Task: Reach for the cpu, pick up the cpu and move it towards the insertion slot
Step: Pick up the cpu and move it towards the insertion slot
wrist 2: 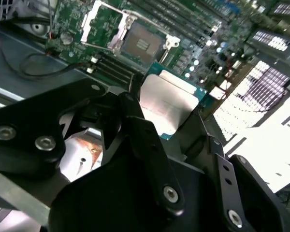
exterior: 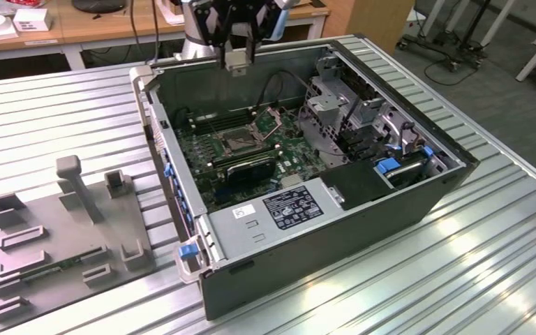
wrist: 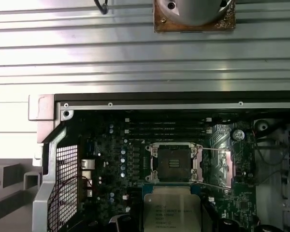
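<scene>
- We saw the claw point(exterior: 237, 61) hanging above the far rim of the open computer case point(exterior: 343, 230) in the exterior view, with free room under it down to the motherboard point(exterior: 240, 150).
- The claw's fingers point(wrist 2: 150, 145) were clamped on the cpu point(wrist 2: 166, 104); in the first wrist view it sat just short of the insertion slot point(wrist: 173, 163), not touching.
- The cpu had a pale silvery square top and a thin green rim, tilted in the second wrist view.
- The slot lay open inside the case, dark centre, silvery frame.
- The grey tray point(exterior: 63, 244) sat on the slatted table point(exterior: 491, 265), at the exterior view's left, holding a green stick point(exterior: 58, 269).
</scene>
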Controlling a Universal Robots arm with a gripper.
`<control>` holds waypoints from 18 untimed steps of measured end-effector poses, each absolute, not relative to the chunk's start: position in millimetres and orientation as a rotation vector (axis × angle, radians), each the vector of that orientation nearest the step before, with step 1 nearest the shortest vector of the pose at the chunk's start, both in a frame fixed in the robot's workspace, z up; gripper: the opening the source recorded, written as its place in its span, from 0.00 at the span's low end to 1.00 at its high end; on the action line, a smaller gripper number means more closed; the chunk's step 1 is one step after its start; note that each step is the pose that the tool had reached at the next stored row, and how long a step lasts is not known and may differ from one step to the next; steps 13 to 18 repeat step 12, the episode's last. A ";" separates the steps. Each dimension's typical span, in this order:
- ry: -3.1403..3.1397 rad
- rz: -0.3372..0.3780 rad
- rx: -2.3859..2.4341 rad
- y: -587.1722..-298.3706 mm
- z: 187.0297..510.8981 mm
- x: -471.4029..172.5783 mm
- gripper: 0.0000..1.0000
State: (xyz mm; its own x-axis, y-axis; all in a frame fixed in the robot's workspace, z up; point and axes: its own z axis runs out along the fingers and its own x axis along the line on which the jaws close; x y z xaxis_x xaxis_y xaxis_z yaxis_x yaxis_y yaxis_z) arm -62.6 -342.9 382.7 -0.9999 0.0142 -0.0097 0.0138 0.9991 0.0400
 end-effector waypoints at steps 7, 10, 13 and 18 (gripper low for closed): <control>3.131 0.063 0.022 -331.5 379.1 -60.0 0.55; 3.131 0.062 0.022 -331.5 378.9 -60.0 0.55; 3.131 0.063 0.022 -331.5 378.9 -60.0 0.55; 3.131 0.063 0.022 -331.5 378.9 -60.0 0.55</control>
